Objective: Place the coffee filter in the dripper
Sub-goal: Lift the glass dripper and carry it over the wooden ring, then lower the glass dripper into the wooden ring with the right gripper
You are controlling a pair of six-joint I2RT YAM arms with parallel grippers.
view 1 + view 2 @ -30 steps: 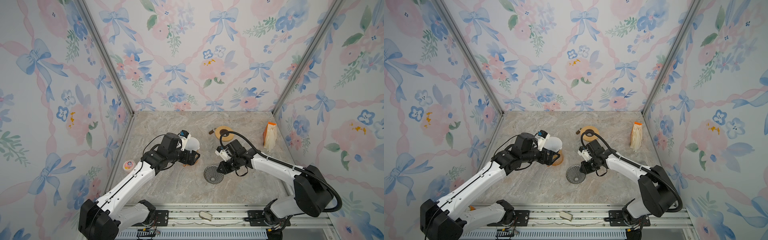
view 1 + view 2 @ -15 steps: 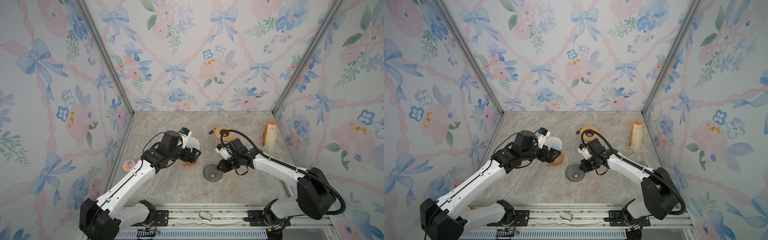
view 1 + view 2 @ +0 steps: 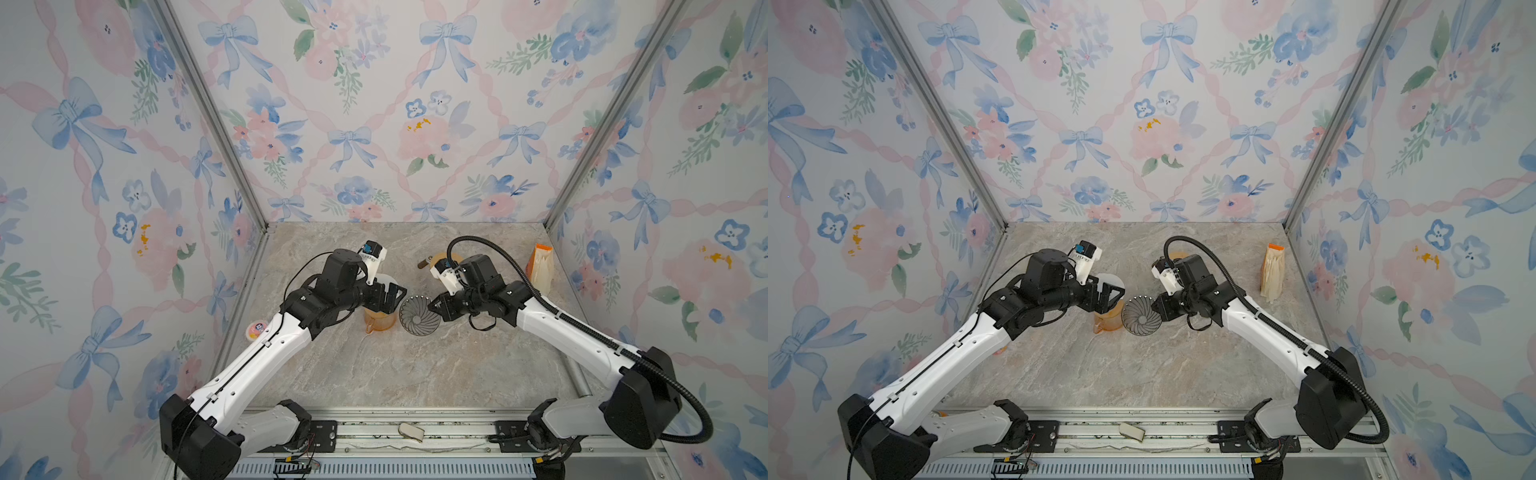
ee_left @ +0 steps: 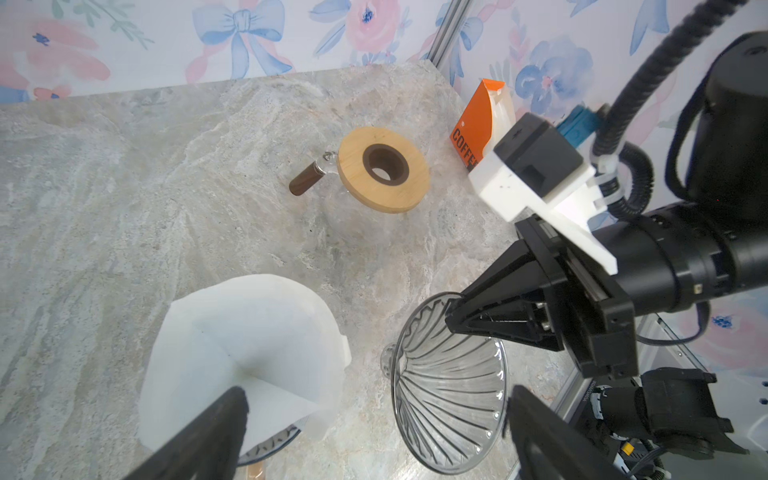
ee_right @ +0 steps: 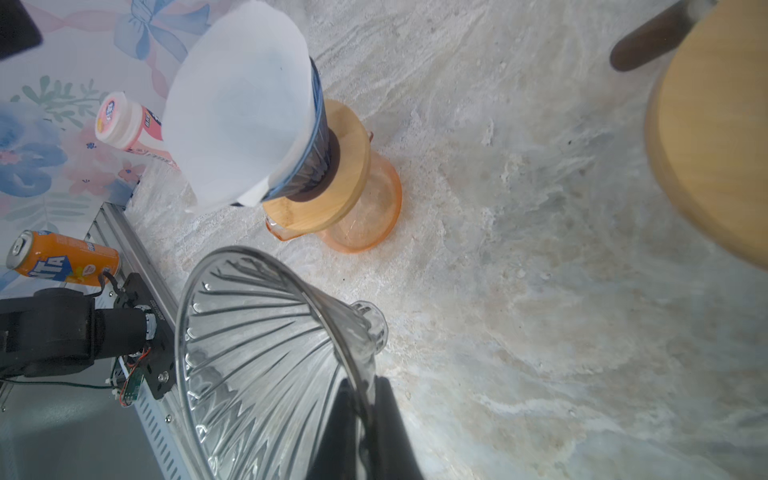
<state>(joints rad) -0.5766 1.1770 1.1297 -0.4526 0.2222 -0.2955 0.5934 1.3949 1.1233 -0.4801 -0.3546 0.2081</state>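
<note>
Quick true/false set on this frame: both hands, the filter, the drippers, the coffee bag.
1. The right hand is shut on the rim of the glass dripper. True.
2. The left hand grips the white filter. False: it is open and grips nothing.
3. The white filter sits in a dark dripper on the orange carafe. True.
4. The glass dripper has a filter in it. False: it is empty.
5. The coffee bag lies flat mid-table. False: it stands upright at the far right side.

filter atop carafe, glass dripper beside (right)
</note>
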